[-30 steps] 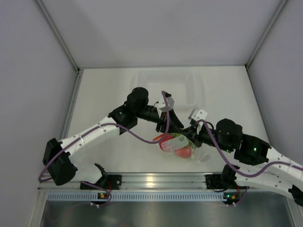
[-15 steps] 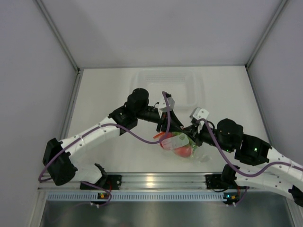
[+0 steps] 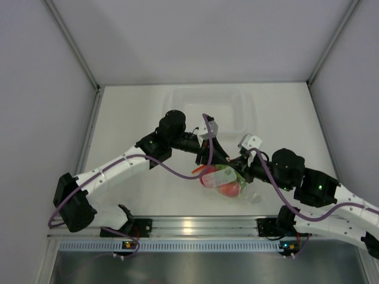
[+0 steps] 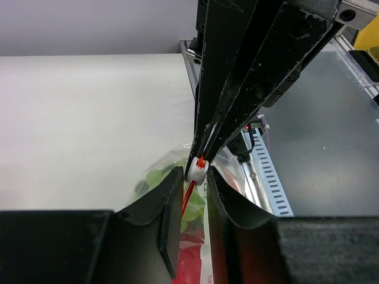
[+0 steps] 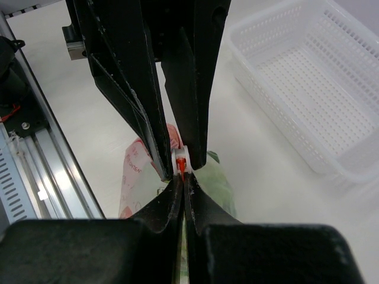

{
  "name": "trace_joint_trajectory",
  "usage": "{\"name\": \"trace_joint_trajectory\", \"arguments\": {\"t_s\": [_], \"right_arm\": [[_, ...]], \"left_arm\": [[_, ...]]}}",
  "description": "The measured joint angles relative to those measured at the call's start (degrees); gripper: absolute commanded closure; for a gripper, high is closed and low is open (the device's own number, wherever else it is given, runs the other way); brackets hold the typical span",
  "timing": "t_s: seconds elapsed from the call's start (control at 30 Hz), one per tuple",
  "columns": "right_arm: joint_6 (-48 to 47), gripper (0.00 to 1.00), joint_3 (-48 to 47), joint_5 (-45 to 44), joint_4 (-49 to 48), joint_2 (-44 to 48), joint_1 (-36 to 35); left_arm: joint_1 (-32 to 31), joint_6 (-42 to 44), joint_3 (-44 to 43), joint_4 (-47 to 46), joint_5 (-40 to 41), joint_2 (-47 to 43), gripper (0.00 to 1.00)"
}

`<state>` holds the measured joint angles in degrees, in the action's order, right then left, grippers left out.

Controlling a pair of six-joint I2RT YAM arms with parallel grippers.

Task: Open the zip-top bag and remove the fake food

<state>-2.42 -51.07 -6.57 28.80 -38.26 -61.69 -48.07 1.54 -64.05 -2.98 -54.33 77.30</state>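
Observation:
The zip-top bag (image 3: 224, 179) hangs between my two grippers above the table's front middle. Fake food shows inside: a red piece (image 3: 231, 189) low and green pieces (image 3: 220, 173) above. My left gripper (image 3: 208, 161) is still part open around the bag's white zip slider (image 4: 197, 168), which sits between its fingertips (image 4: 194, 177). My right gripper (image 3: 233, 167) is shut on the orange-red zip strip right beside the slider (image 5: 181, 157), jaws pressed together (image 5: 182, 180). In the left wrist view green grapes (image 4: 155, 177) and a red piece (image 4: 192, 248) show through the plastic.
A rigid clear rectangular tray (image 3: 207, 93) stands behind the arms; it shows as a white perforated basket in the right wrist view (image 5: 278, 112). The metal rail (image 3: 189, 225) runs along the table's front edge, just below the bag.
Almost nothing: the bag and the right gripper have shifted very slightly. The right grip is as before.

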Motion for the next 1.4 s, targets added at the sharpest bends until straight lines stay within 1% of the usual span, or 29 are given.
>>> {"name": "trace_joint_trajectory", "arguments": {"t_s": [0.03,0.1,0.17,0.23,0.33,0.37,0.47,0.8,1.13,1.27,1.4], "right_arm": [[0.0,1.0,0.0,0.0,0.0,0.0,0.0],[0.0,1.0,0.0,0.0,0.0,0.0,0.0],[0.0,1.0,0.0,-0.1,0.0,0.0,0.0],[0.0,1.0,0.0,-0.2,-0.1,0.0,0.0],[0.0,1.0,0.0,-0.2,-0.3,0.0,0.0],[0.0,1.0,0.0,-0.2,-0.3,0.0,0.0],[0.1,1.0,0.1,-0.3,-0.3,0.0,0.0],[1.2,1.0,0.1,-1.8,-0.4,0.9,0.0],[1.6,1.0,0.1,-4.2,0.5,4.6,0.0],[1.6,1.0,0.1,-5.4,1.4,5.7,0.0],[1.6,1.0,0.1,-7.2,2.4,7.4,0.0]], "left_arm": [[0.0,0.0,0.0,0.0,0.0,0.0,0.73],[0.0,-0.1,0.0,0.0,0.0,0.0,0.79],[0.0,-0.3,0.0,0.1,0.0,-0.1,0.83],[0.0,-0.4,0.0,0.2,0.0,-0.3,0.83],[0.0,-0.4,0.0,0.2,0.0,-0.3,0.87],[0.0,-0.4,0.0,0.2,0.0,-0.3,0.92],[0.0,-0.5,0.0,0.2,0.0,-0.3,1.0],[0.0,-0.3,0.2,-0.7,0.3,-0.3,1.0],[0.0,1.2,3.8,-2.7,0.2,-0.3,1.0],[0.5,1.6,6.5,-3.5,1.4,-0.6,1.0],[2.2,1.7,10.4,-3.4,3.0,-0.7,1.0]]}}
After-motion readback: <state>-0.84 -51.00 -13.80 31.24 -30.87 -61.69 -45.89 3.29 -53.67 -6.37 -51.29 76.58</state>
